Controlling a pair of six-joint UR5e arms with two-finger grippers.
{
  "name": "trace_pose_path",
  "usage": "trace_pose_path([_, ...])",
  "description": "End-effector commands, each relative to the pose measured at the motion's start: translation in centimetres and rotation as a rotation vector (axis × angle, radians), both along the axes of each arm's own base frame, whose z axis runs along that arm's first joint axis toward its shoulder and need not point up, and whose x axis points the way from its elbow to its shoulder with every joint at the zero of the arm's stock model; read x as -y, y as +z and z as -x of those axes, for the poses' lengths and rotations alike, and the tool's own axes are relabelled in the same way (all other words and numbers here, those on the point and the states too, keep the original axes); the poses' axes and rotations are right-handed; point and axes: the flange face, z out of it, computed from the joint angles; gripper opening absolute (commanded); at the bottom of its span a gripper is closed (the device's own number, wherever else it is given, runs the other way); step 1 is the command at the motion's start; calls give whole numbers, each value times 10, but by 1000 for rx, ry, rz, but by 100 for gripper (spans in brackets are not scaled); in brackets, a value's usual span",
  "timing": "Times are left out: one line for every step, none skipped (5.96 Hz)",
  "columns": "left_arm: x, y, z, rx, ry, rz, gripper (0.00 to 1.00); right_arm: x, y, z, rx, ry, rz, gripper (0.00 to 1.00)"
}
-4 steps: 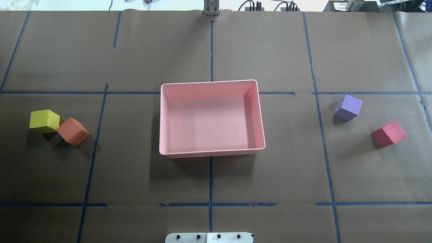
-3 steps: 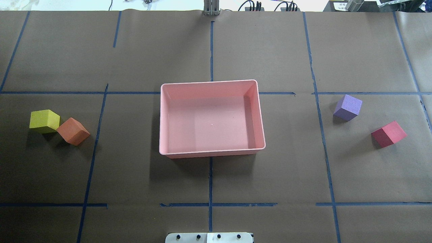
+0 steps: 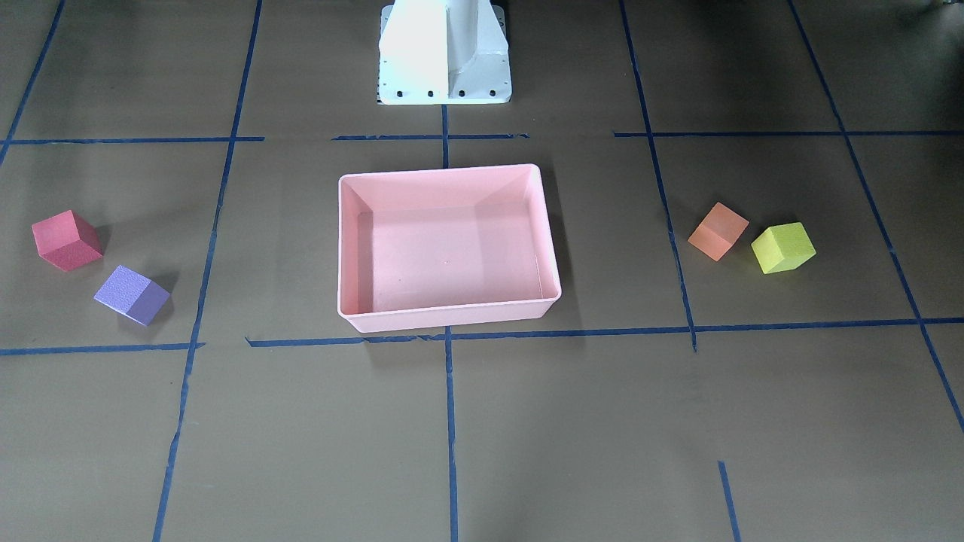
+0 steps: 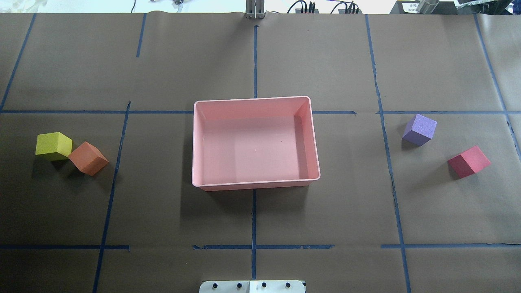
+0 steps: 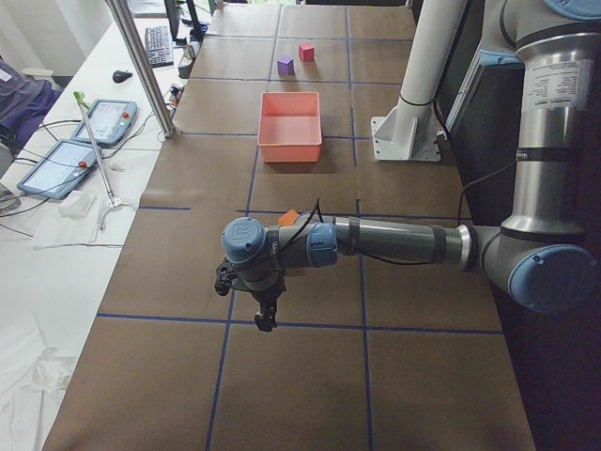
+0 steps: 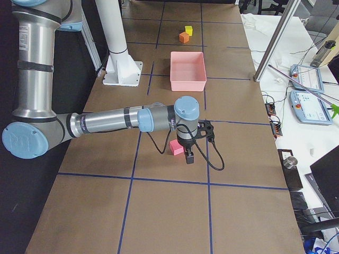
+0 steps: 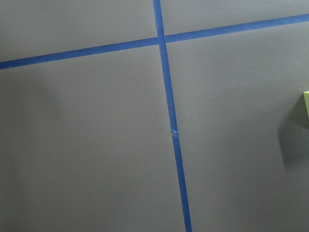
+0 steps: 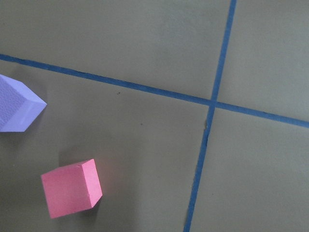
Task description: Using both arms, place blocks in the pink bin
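Found pink bin (image 4: 255,185) empty, centred on tabletop (image 4: 325,61). Out left, yellow-green block (image 4: 53,145) and orange block (image 4: 88,158); out right, purple block (image 4: 419,129) and red block (image 4: 469,161) (a pair per arm, presumably). Nearby, left arm (image 5: 394,242) and right arm (image 6: 106,121) poised high; cannot tell jaws released or clenched.

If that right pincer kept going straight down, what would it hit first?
Most likely the bare brown table beside the red block, not the block itself: the right pincer hangs high up, off to the side of it, though depth is unclear.
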Motion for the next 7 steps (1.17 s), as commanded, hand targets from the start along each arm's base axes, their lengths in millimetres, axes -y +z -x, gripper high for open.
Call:
trace_pose_path([0,2,-1,-1,-3,8,100,0,-16,39,92,-81,-100,100])
trace_pose_path([1,1,-1,-6,-3,6,100,-3,-21,74,116,-163,-113,100])
trace_pose_path([1,1,-1,-10,-4,7,100,-4,-24,110,84,-157,-99,100])
trace_pose_path([1,0,-1,-11,-4,5,100,-15,-12,148,19,-120,-122,100])
trace_pose_path([1,1,-1,-10,-4,7,100,-18,1,171,31,-115,-138,100])
trace_pose_path([1,0,-1,-11,-4,5,100,-18,4,174,29,-117,-134,100])
trace_pose_path([1,1,-1,-10,-4,7,100,-18,6,178,27,-127,-129,100])
